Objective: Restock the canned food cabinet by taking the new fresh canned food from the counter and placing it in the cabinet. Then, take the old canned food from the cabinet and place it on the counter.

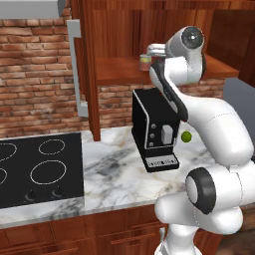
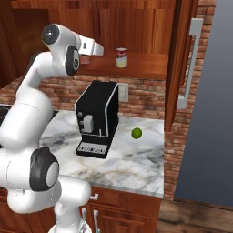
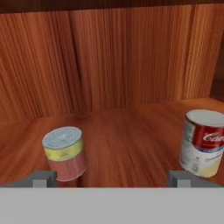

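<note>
Two tins on cabinet shelf (image 3: 131, 131), red-and-white can (image 3: 203, 142) lettered "Ca", yellow-banded tin (image 3: 64, 153), end effector (image 3: 111, 179) released

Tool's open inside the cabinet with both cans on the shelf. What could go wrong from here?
1. The new fresh canned food stands just beside one fingertip of the open tool; a sideways move could knock it over.
2. The old canned food stands to the other side, not between the fingertips, so closing now would likely grab nothing.
3. It stands near the shelf's front edge; a nudge might drop it onto the counter.
</note>
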Tool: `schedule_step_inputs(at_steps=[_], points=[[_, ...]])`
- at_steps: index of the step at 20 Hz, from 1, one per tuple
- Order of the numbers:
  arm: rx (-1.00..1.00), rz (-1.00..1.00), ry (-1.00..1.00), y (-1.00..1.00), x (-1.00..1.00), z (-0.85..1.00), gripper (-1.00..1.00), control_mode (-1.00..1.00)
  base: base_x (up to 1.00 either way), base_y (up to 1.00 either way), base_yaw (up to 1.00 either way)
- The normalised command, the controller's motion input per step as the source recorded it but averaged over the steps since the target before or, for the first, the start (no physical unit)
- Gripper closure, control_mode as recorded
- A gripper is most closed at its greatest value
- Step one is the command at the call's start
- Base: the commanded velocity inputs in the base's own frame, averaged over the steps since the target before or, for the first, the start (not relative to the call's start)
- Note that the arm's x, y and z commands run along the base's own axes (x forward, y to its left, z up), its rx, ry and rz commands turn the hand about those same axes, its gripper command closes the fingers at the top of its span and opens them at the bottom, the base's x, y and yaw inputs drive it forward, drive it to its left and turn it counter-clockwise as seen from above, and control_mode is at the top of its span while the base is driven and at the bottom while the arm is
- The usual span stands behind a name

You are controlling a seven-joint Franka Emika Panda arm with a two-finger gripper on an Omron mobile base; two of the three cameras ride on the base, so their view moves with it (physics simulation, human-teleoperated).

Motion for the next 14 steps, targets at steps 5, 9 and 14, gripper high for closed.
schedule_step_inputs(at_steps=[5,9,14], points=[[0.00,0.00,0.01,-0.98,-0.43,0.00,-1.00,-1.00,0.00,0.00,0.00],[0.00,0.00,0.16,-0.68,0.02,0.12,-1.00,-1.00,0.00,0.00,0.00],[-0.09,0.00,0.13,-0.04,0.35,-0.02,-1.00,-1.00,0.00,0.00,0.00]])
